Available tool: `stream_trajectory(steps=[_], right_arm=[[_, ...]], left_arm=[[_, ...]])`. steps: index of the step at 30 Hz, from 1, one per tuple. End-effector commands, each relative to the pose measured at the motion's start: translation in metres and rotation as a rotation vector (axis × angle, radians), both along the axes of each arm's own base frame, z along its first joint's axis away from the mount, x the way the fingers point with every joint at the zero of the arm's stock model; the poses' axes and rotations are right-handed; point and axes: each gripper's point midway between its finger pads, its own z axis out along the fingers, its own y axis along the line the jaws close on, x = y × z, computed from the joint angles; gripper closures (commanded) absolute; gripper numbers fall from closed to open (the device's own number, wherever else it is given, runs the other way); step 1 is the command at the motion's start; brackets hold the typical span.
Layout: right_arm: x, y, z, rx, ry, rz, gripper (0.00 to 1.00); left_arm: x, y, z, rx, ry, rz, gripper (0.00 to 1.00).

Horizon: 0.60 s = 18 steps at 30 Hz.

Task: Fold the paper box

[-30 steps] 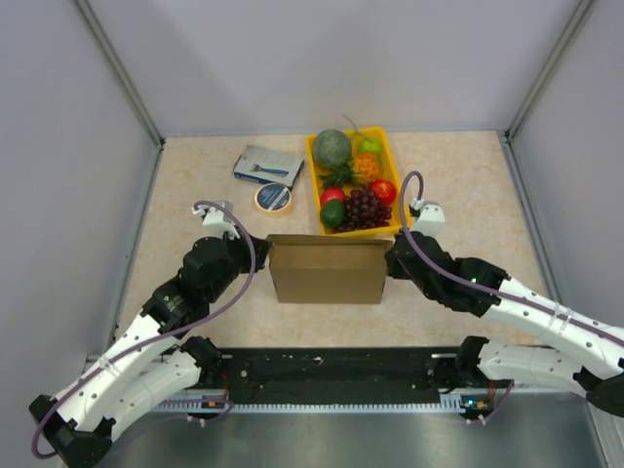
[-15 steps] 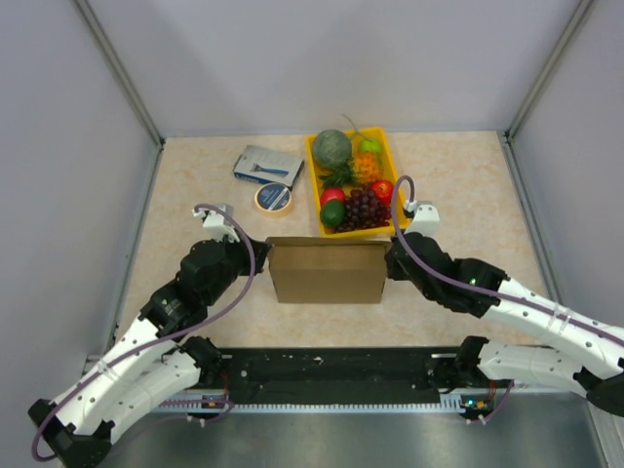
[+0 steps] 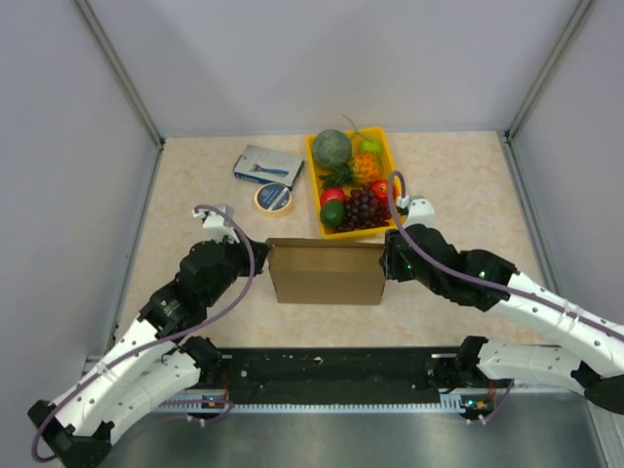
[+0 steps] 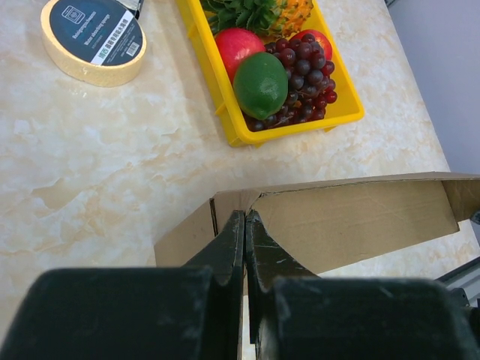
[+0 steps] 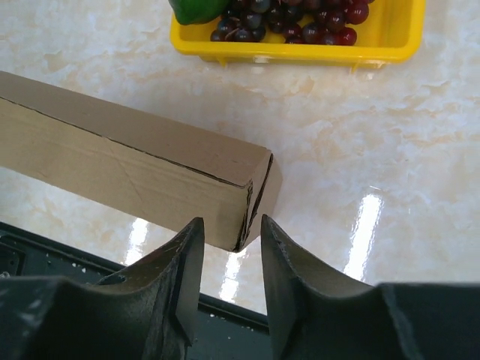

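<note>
Paper box (image 3: 327,273) partly folded, your left gripper (image 4: 245,225) clamped on its left end wall, your right gripper (image 5: 229,232) jaws apart at its right corner

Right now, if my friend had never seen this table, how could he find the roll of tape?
Find the yellow fruit tray at the back of the table. Just left of it, beside the blue-grey packet, lies the roll of tape. It is the only round ring, cream with a dark label.

Open counter (image 3: 458,185) lies right of the yellow fruit tray (image 3: 393,156), which blocks the way just behind the paper box (image 3: 327,273) (tape roll (image 3: 274,199) and packet (image 3: 268,165) crowd the left).
</note>
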Motion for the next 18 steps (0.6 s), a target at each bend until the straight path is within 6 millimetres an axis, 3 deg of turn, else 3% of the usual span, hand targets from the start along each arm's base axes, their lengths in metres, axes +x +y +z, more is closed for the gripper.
stream_trajectory(steps=[1,7,14,18], right_arm=[[-0.005,0.0,0.023,-0.033,-0.011,0.047,0.64],[0.0,-0.004,0.011,-0.083,-0.006,0.017,0.72],[0.005,-0.002,-0.008,-0.122,0.004,0.0,0.98],[0.004,0.003,-0.017,-0.105,0.02,0.01,1.0]], left_arm=[[-0.03,0.017,-0.071,0.166,0.215,-0.031,1.0],[-0.032,0.018,-0.074,0.153,0.223,-0.018,1.0],[-0.034,0.021,-0.082,0.115,0.228,0.01,1.0],[-0.036,0.018,-0.085,0.098,0.248,0.007,1.0]])
